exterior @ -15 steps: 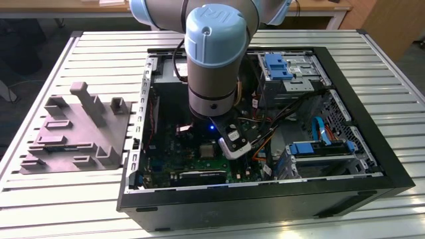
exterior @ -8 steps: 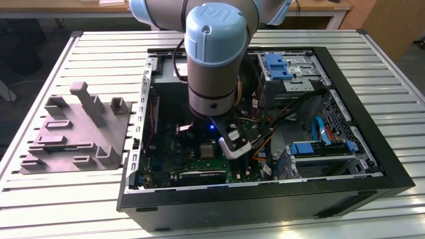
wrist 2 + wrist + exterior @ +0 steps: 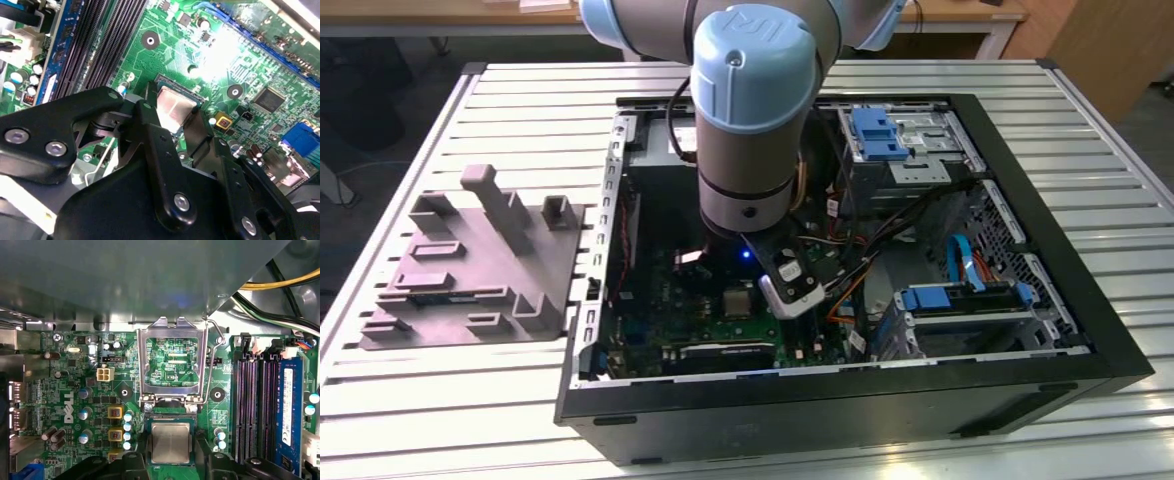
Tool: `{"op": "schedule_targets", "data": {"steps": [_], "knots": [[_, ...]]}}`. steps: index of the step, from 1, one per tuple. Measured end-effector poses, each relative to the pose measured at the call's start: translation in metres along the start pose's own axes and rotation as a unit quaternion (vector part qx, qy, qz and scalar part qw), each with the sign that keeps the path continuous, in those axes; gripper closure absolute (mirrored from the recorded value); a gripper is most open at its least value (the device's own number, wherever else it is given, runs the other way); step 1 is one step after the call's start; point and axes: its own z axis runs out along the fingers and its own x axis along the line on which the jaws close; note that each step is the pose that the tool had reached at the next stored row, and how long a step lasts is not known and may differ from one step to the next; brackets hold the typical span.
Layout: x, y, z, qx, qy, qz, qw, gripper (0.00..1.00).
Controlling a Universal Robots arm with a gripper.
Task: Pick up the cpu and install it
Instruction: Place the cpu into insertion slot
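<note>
1. slatted metal table (image 3: 480, 420) carries an open computer case (image 3: 854, 410), its dark wall nearest.
2. inside, on the green motherboard (image 3: 60, 385), the cpu (image 3: 171, 442) lies flat in its socket, just beside the swung-open socket frame (image 3: 141, 365).
3. gripper (image 3: 171, 111) sits over the cpu, flanking it; whether its jaws clench it or stand released, i cannot tell.
4. grey fixture (image 3: 467, 265) stands near the table's edge on the exterior view's left.
</note>
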Motion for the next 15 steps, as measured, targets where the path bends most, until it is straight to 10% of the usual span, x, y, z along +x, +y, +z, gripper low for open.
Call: {"op": "schedule_targets", "data": {"steps": [10,15], "knots": [[0.0,0.0002,0.0005,-0.0015,-0.0001,0.0,1.0,0.54],[0.0001,0.0001,-0.0009,-0.0013,0.0,0.0,1.0,0.41]]}}
